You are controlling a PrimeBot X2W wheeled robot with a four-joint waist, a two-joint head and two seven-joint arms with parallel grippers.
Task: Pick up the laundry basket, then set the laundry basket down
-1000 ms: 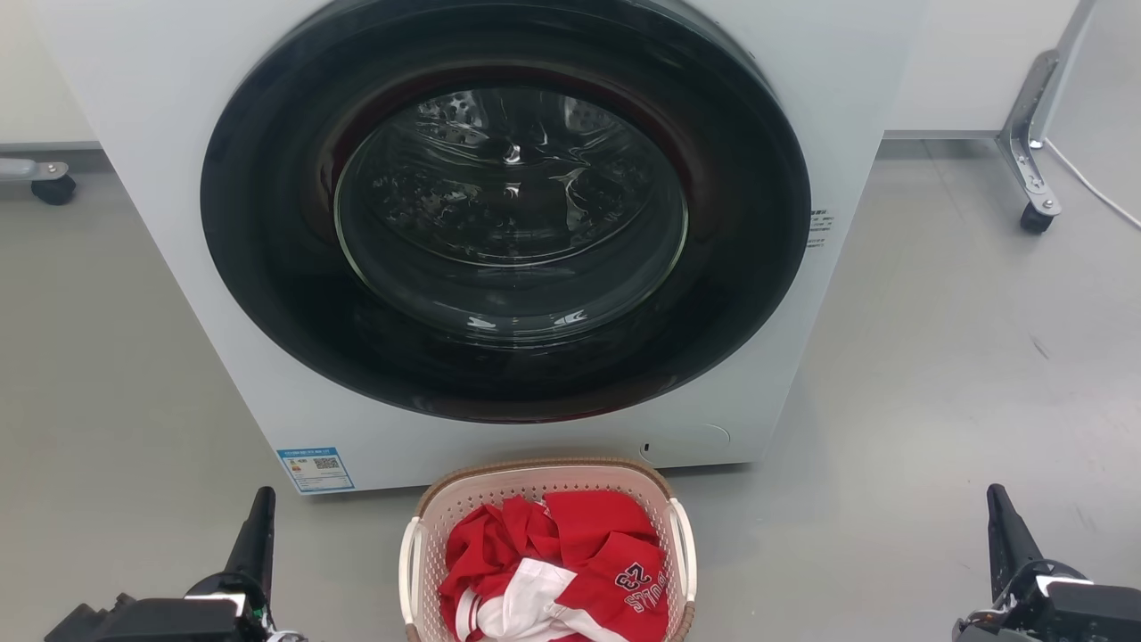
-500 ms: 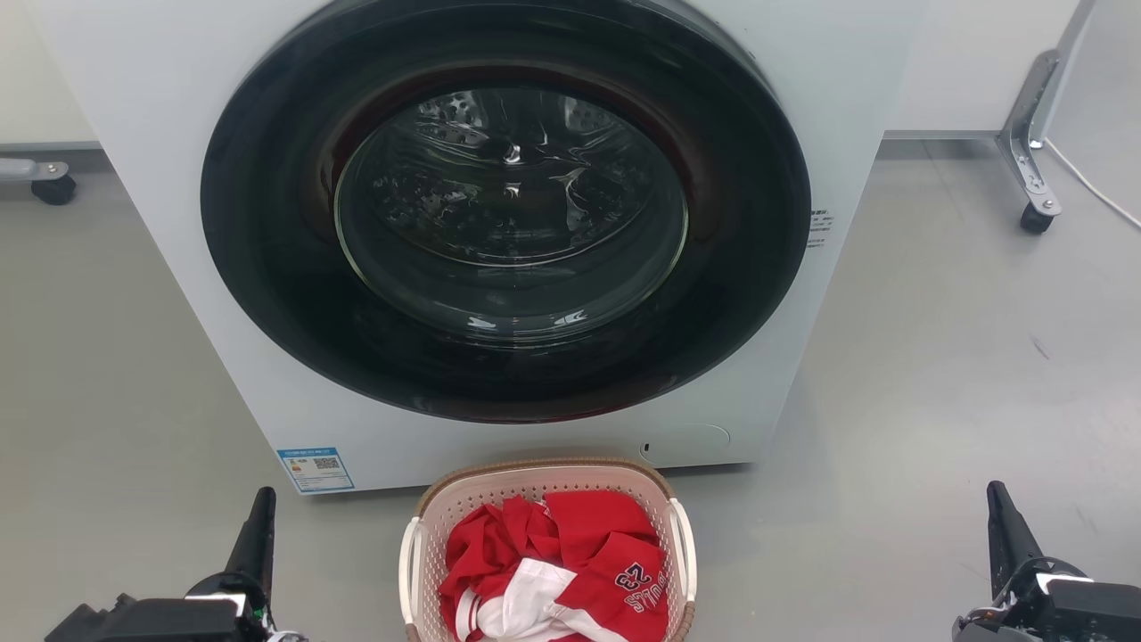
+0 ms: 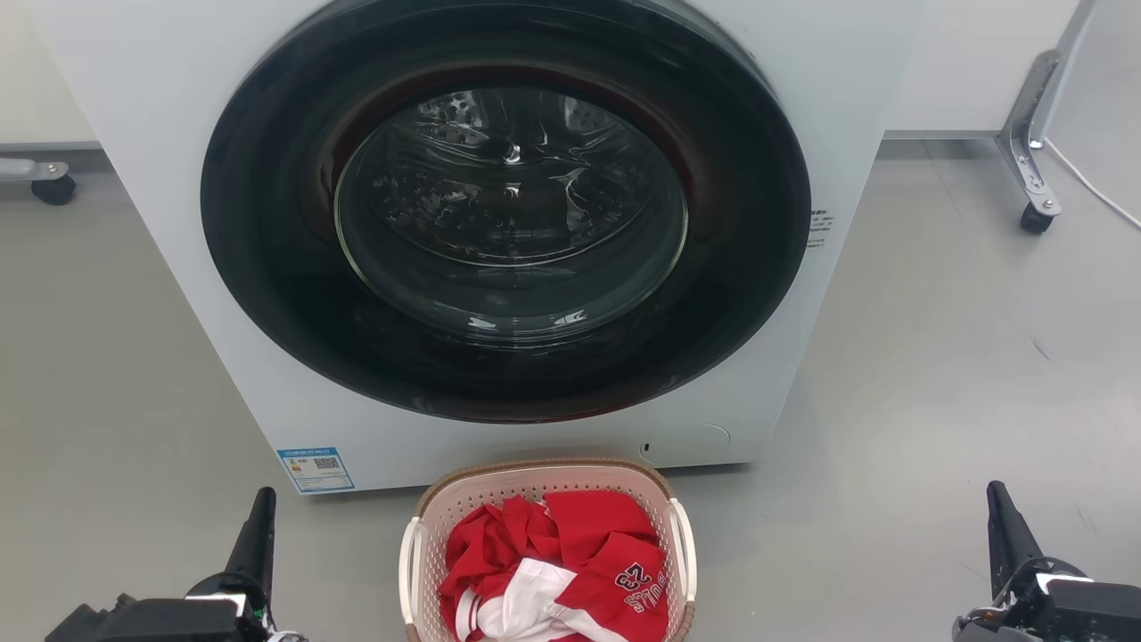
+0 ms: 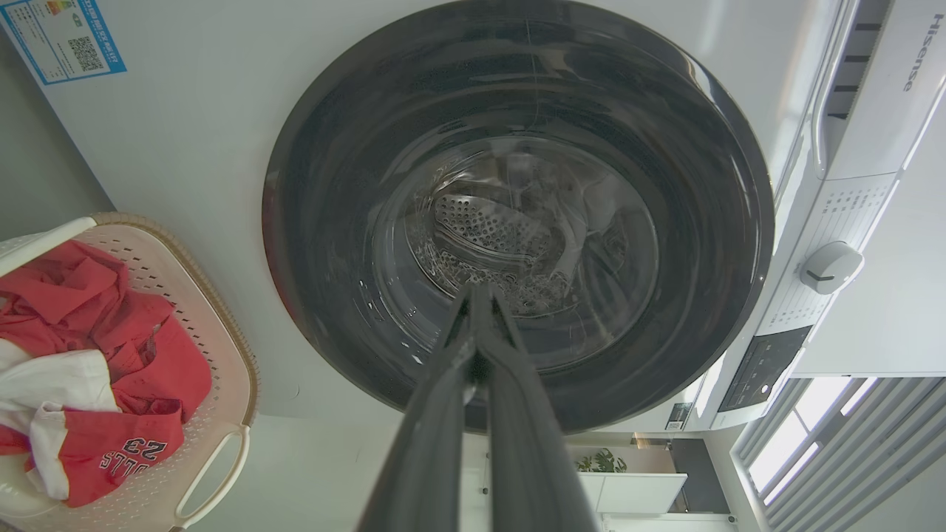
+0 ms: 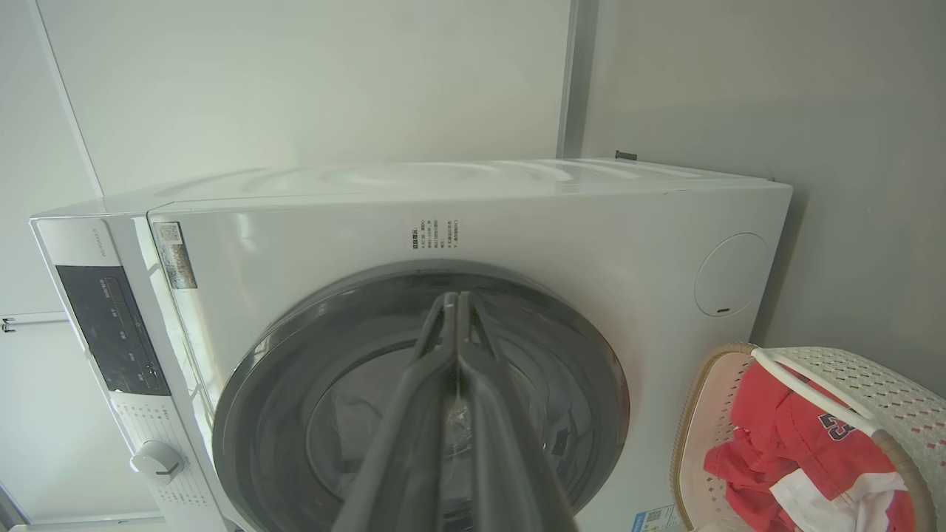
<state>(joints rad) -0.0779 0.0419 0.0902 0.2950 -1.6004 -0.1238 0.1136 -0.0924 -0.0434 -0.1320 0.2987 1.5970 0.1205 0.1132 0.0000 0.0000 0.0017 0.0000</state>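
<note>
Found the laundry basket point(image 3: 544, 467) on the grey floor point(image 3: 936, 374), close before the shut washing machine point(image 3: 508, 214), holding red-and-white jerseys point(image 3: 588, 553). Saw the left gripper point(image 3: 261, 508) and right gripper point(image 3: 1000, 513) either side, well apart from it, fingers pressed together, grasping nothing. Noted a wheeled frame leg point(image 3: 1030, 152) farther right.

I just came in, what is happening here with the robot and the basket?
The robot faces a white washing machine. The laundry basket, holding red and white clothes, stands on the floor before it. The left gripper and right gripper are shut, one on each side, touching nothing; the basket is not yet picked up.
</note>
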